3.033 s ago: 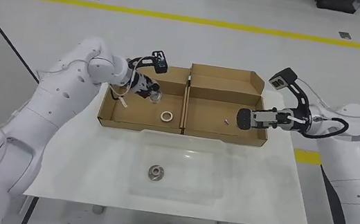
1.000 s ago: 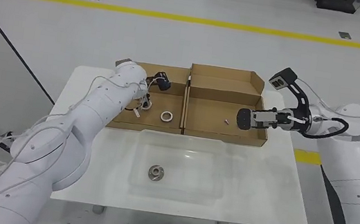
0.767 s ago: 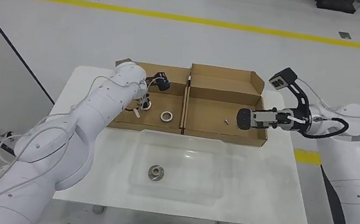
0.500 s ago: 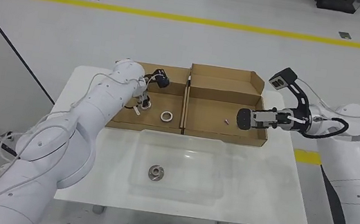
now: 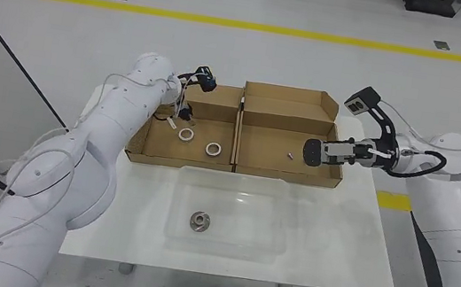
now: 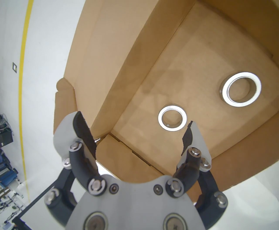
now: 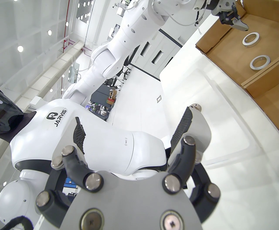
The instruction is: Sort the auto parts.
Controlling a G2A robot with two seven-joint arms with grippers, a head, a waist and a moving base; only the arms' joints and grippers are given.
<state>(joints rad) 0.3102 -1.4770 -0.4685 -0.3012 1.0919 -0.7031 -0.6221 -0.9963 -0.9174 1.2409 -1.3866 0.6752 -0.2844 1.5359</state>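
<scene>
The left gripper (image 6: 134,122) hangs spread wide and empty above one corner of a brown cardboard box (image 5: 145,144), its tips raised clear of the floor. Just ahead of those tips, roughly on the line between them, a silver metal ring (image 6: 160,117) lies flat on the cardboard. A second silver ring (image 6: 257,88) lies farther out from the gripper, apart from the first and nearer the wall shared with a second cardboard box (image 5: 290,108).

Both rings rest on a face with the bore pointing straight up. Being round, they have no long axis across the floor, so I judge a grasp from above could close on one from any side. 2 alike in 1 box suggests this box is the one for rings.

The right gripper (image 7: 134,117) is also wide open and holds nothing. It hovers over the second box, with a small pale piece (image 5: 290,154), too small to identify, just beyond its tips.

A dark round metal part (image 5: 199,220) lies flat in a clear plastic tray (image 5: 186,173) on the white surface (image 5: 350,242), well away from both grippers. It looks unsorted.
</scene>
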